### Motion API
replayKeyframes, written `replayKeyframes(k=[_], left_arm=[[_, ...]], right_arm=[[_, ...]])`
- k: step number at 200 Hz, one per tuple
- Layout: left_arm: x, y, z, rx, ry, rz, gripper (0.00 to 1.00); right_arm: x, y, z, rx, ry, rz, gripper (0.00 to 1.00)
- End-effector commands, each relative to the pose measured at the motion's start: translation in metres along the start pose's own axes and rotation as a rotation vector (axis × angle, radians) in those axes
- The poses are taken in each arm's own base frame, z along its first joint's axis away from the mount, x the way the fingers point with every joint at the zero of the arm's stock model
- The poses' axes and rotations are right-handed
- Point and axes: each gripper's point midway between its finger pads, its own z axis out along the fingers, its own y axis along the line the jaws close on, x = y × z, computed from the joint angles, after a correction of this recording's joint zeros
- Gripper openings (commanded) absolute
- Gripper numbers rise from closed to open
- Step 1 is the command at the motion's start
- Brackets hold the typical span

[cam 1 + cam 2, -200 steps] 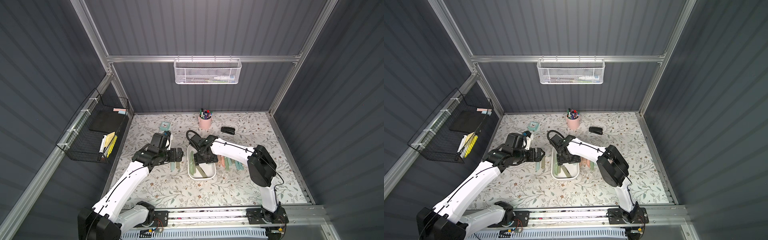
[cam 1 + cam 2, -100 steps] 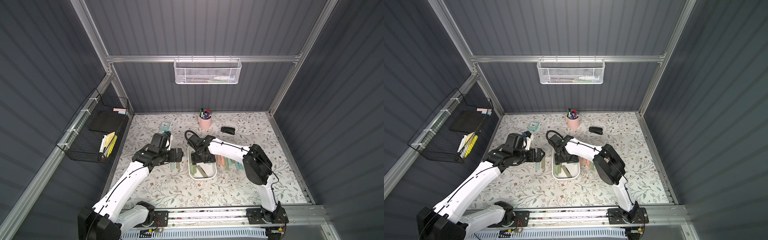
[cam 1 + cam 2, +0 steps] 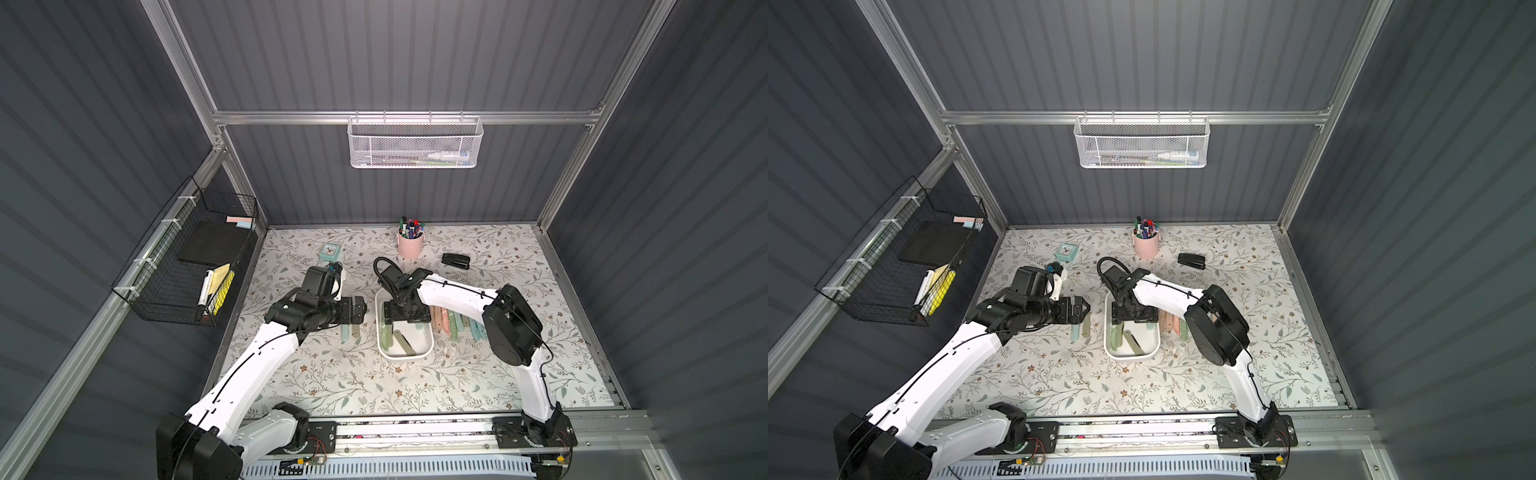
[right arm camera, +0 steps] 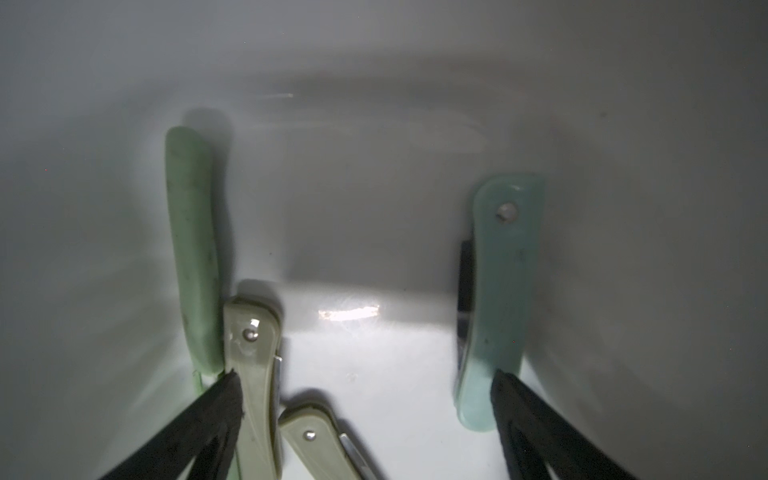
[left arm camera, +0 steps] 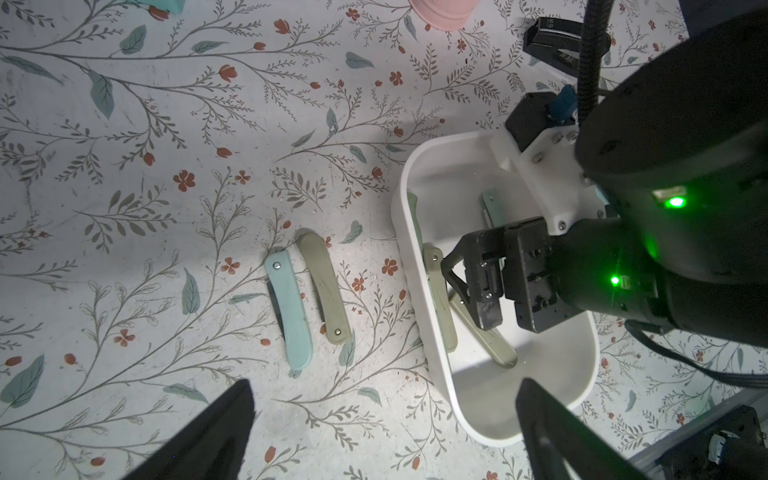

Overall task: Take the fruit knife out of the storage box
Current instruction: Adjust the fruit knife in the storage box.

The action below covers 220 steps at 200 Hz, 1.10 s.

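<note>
Item: fruit knives (image 4: 498, 299), four in view, folded shut, lying inside the storage box (image 3: 406, 356) in the middle of the table (image 3: 374, 386).
Handling, as a judgement: light, rigid, with smooth plastic handles apt to skate on the slick floor.
Grip point for you: across a handle at mid-length. The green knife (image 4: 191, 249) hugs the wall, so leave it.
Your right gripper (image 4: 368, 388): jaws spread, low inside the box, empty.
Your left gripper (image 5: 384, 390): jaws spread, beside the box.

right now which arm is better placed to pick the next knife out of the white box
Right. The right gripper is open and down inside the storage box, tips by the olive knife and teal knife. The left gripper, also open, is outside the box, over the table near two knives.
</note>
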Motion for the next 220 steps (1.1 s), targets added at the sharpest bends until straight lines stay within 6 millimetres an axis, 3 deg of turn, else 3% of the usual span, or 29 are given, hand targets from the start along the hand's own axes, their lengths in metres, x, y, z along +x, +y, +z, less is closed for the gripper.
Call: replayKeyframes(k=[1, 56, 124, 158, 220], left_arm=[[0.004, 0.004, 0.002, -0.014, 0.016, -0.004, 0.99], [0.004, 0.004, 0.003, -0.017, 0.020, -0.004, 0.99], [0.005, 0.005, 0.003, -0.024, 0.021, -0.005, 0.99], [0.004, 0.005, 0.003, -0.023, 0.020, -0.005, 0.99], [0.005, 0.005, 0.003, -0.024, 0.022, -0.006, 1.00]], right_arm=[[0.002, -0.011, 0.011, 0.051, 0.023, 0.026, 0.96], [0.004, -0.011, 0.026, 0.079, 0.067, 0.000, 0.98], [0.011, 0.039, 0.021, -0.216, 0.114, -0.039, 0.93], [0.002, 0.032, 0.008, -0.192, 0.051, -0.037, 0.92], [-0.012, -0.017, -0.020, 0.077, -0.084, -0.016, 0.92]])
